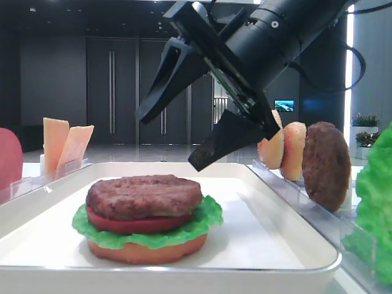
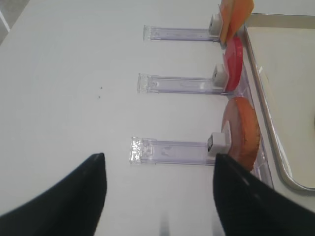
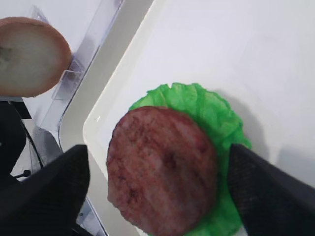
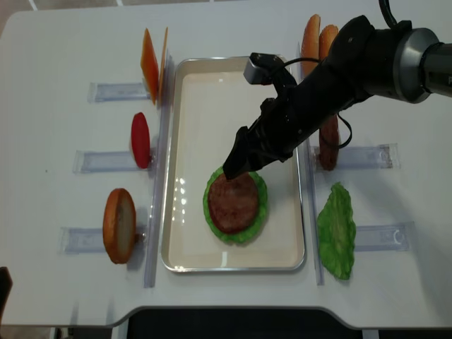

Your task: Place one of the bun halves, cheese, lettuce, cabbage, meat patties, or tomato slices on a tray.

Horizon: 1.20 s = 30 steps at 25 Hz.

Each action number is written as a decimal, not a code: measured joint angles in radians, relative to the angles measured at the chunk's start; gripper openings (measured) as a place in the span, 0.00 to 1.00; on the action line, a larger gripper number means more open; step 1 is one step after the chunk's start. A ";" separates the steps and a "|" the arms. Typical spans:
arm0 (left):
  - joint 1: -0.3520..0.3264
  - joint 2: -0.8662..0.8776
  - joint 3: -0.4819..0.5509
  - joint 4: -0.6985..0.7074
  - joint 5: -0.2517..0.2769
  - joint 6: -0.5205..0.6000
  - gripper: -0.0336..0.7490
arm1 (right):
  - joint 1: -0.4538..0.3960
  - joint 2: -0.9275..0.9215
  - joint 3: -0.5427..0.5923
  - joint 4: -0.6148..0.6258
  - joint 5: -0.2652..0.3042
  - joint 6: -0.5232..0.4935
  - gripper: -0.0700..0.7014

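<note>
On the white tray (image 4: 185, 106) lies a stack: a bun half (image 1: 147, 251) at the bottom, then lettuce (image 1: 202, 217), a tomato slice (image 1: 131, 223) and a brown meat patty (image 4: 233, 201) on top. My right gripper (image 4: 244, 164) hangs just above the patty (image 3: 162, 169), open, its fingers (image 3: 49, 191) standing clear on either side of it and holding nothing. My left gripper (image 2: 157, 196) is open and empty over the bare table to the left of the tray, close to a bun half (image 2: 241, 130) that stands upright in a clear rack.
Clear racks line both sides of the tray. On the left stand cheese slices (image 4: 152, 56), a tomato slice (image 4: 140, 140) and a bun half (image 4: 119, 224). On the right stand bun halves (image 4: 318, 35), a patty (image 4: 328, 141) and a lettuce leaf (image 4: 336, 229).
</note>
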 joint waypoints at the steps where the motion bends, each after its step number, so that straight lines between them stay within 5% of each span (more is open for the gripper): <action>1: 0.000 0.000 0.000 0.000 0.000 0.000 0.70 | 0.000 -0.010 -0.001 -0.008 -0.007 0.000 0.80; 11: 0.000 0.000 0.000 0.000 0.000 0.000 0.70 | -0.010 -0.190 -0.012 -0.183 -0.035 0.069 0.80; 19: 0.000 0.000 0.000 0.000 0.000 -0.001 0.70 | -0.150 -0.328 -0.018 -0.364 -0.046 0.239 0.80; 30: 0.000 0.000 0.000 0.003 0.000 -0.008 0.70 | -0.377 -0.358 -0.018 -0.766 0.064 0.588 0.80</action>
